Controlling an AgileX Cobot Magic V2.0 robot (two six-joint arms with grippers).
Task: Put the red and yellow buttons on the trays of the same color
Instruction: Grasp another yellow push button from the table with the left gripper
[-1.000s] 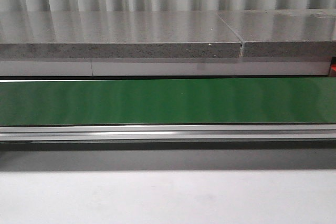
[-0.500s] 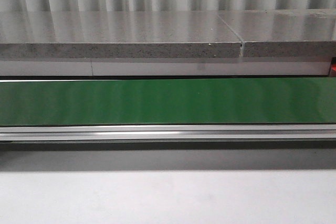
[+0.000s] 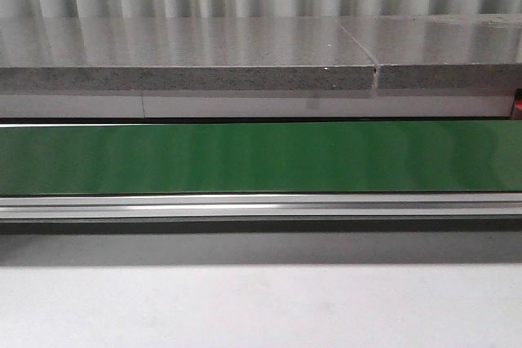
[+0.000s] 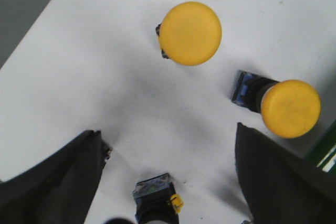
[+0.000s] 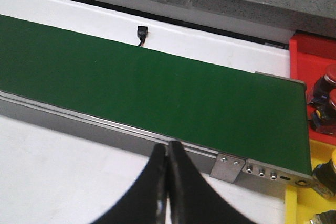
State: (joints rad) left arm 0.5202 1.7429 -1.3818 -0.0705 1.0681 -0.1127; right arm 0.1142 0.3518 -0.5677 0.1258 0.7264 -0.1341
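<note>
left gripper [image 4: 168, 182]: jaws wide apart, empty, over white table [image 4: 79, 77] | yellow buttons at its 12 [image 4: 190, 33] and 1–2 o'clock [image 4: 290, 108], third button body [image 4: 155, 198] between fingers, untouched | right gripper [image 5: 168, 182]: fingers pressed together, empty, beside green belt [image 5: 147, 87] | red tray [image 5: 310, 61] with red buttons [image 5: 329, 77] at 2 o'clock

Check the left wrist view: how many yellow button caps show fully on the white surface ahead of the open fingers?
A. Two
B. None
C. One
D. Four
A. Two yellow caps show: one yellow button seen cap-on, and a second yellow button lying on its side, both ahead of the left gripper.
</note>
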